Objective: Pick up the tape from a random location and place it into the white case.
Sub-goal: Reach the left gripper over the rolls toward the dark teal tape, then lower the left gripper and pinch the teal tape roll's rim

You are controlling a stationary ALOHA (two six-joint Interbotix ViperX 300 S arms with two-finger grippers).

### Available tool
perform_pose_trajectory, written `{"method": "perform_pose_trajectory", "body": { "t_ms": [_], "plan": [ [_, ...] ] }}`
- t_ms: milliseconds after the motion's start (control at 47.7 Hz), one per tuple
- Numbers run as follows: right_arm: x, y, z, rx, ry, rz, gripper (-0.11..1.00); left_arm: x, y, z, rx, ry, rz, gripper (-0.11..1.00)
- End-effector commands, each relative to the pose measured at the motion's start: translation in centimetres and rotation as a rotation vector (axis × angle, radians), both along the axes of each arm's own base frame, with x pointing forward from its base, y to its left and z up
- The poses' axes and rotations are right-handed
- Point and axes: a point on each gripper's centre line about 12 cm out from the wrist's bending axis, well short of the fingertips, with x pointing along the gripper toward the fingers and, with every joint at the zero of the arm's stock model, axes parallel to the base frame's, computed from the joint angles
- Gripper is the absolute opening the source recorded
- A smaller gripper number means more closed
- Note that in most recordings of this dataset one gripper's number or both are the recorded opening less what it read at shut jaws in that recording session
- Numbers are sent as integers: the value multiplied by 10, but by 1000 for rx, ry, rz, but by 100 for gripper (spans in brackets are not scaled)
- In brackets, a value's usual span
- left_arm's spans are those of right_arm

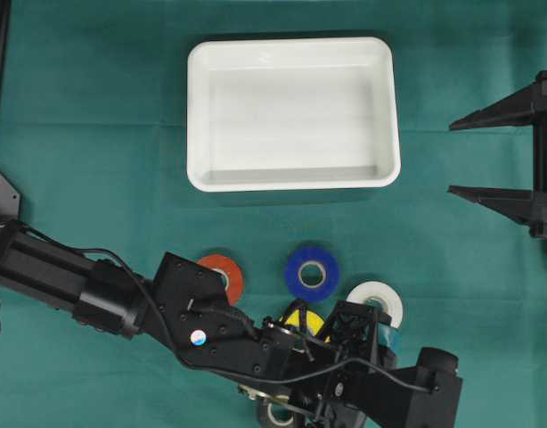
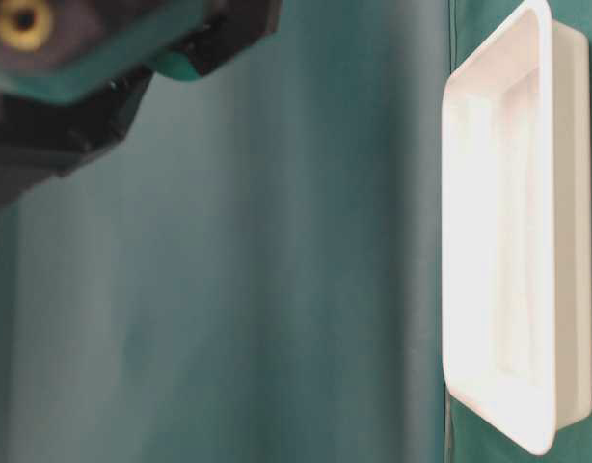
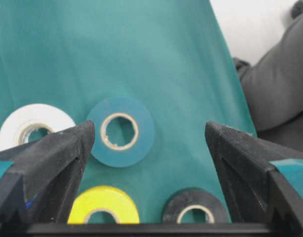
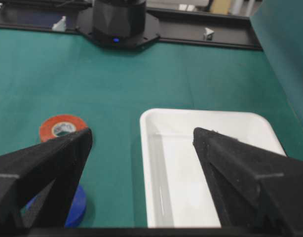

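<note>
A: White case (image 1: pixel 292 113) — shallow, rectangular, rounded corners, raised rim, glossy inside. Nothing in it. Sits on the green tabletop (image 1: pixel 95 160), well ahead of the left claw (image 3: pixel 150 148) and off to the inner side of the right claw (image 4: pixel 141 163).

B: Tape rolls?

A: Six counted, lying flat near the left claw. Overhead: orange roll (image 1: pixel 225 275), blue roll (image 1: pixel 312 273), white roll (image 1: pixel 378 301), yellow roll (image 1: pixel 302 321) half under the arm, black roll (image 1: pixel 278 415) mostly hidden beneath it. Sixth, a teal roll (image 3: pixel 121 131), clear only from the left wrist view.

B: Placement against the left claw?

A: Teal roll ahead, between the two fingers but nearer the left-hand one. White roll beyond that finger's outer side. Yellow roll and black roll close in near the claw base, side by side, not touching.

B: Claw state?

A: Left claw spread wide, nothing gripped. Right claw likewise spread wide, nothing gripped, parked well apart from the rolls at the tabletop's edge.

B: Obstructions?

A: Left arm itself covers part of the cluster from overhead. Table-level view mostly blurred green backdrop, black arm housing up close only in the top-left corner, with the case seen edge-on.

B: Tally?

A: One case, six rolls, two claws.
</note>
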Motion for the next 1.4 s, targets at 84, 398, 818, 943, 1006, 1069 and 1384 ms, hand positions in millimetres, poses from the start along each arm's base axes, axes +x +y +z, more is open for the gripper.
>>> {"method": "perform_pose_trajectory", "body": {
  "t_ms": [84,398,818,943,1006,1069,1384],
  "plan": [
    [3,0,11,-3,-26,0,93,-1,-1,22,-16,-51,-2,99],
    [3,0,11,-2,-26,0,93,6,-2,5,-12,-38,1,99],
    [5,0,7,-1,-11,0,93,20,8,-40,5,13,26,99],
    [5,0,6,-1,-8,0,93,27,5,-59,7,17,25,99],
    [5,0,5,-2,-6,0,93,29,5,-69,9,25,27,99],
    [5,0,5,-2,-4,0,93,31,3,-78,12,38,26,99],
    [8,-1,0,1,14,-1,93,30,-2,-93,-8,69,54,99]
  ]
}}
